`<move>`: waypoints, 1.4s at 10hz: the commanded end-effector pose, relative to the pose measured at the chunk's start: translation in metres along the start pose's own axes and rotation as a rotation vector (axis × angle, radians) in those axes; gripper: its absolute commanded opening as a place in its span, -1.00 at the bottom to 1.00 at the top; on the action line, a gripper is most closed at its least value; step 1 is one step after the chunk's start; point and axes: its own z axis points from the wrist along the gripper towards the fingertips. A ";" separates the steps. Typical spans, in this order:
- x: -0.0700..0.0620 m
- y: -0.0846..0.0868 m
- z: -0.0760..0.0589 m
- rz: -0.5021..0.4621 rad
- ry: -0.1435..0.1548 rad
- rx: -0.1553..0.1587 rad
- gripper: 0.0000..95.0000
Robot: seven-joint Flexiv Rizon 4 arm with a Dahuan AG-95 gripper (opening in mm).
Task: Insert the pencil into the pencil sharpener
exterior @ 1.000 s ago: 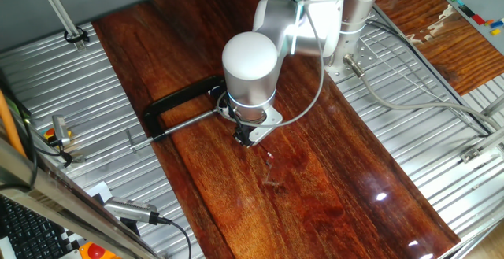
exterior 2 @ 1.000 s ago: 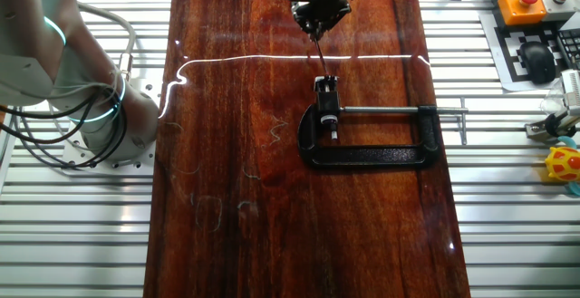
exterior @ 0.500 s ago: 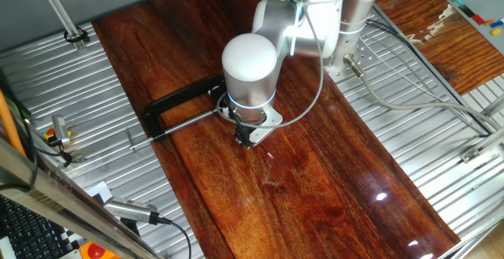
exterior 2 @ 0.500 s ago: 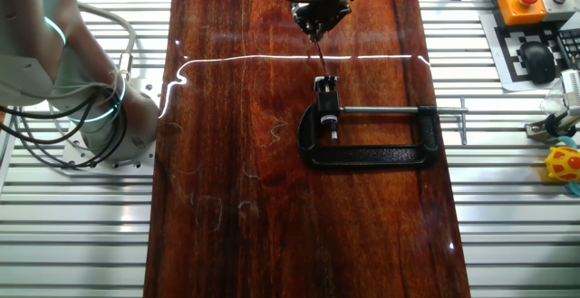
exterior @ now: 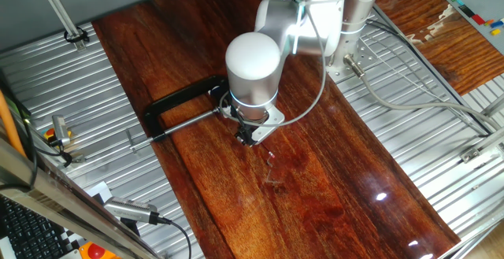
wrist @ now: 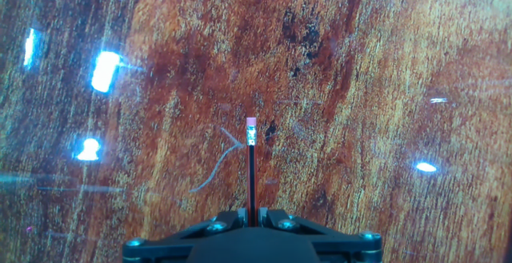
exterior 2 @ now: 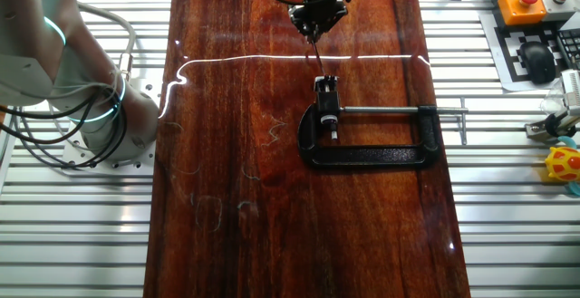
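Observation:
My gripper (exterior 2: 314, 26) is shut on a thin dark pencil (exterior 2: 318, 53) that slants down from it toward the tiny white pencil sharpener (exterior 2: 326, 84). The pencil's lower end hangs just short of the sharpener, which sits at the jaw of the black C-clamp (exterior 2: 372, 156). In the hand view the pencil (wrist: 251, 175) runs straight out from my gripper (wrist: 251, 214), with a pink eraser end (wrist: 251, 122) over bare wood; no sharpener shows there. In one fixed view the arm hides the sharpener, and my gripper (exterior: 250, 138) hangs low over the board.
The clamp (exterior: 177, 101) lies across the dark wooden board (exterior 2: 227, 153), and its steel rod (exterior 2: 399, 110) reaches over the board's edge. Ribbed metal table (exterior 2: 517, 207) lies on both sides. The robot base (exterior 2: 63, 72), cables, an orange button box (exterior 2: 524, 4) and a yellow toy (exterior 2: 564, 165) stand off the board.
My gripper and the pencil have shifted slightly sideways, away from the clamp's rod side. The clamp and sharpener have not moved.

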 end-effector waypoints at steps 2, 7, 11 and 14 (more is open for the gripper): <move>0.000 0.000 0.001 -0.012 0.004 -0.002 -1.00; 0.004 0.004 -0.006 -0.052 0.011 -0.005 -1.00; 0.005 0.004 -0.005 -0.052 0.011 -0.002 -1.00; 0.003 0.003 -0.004 -0.045 0.012 -0.003 -1.00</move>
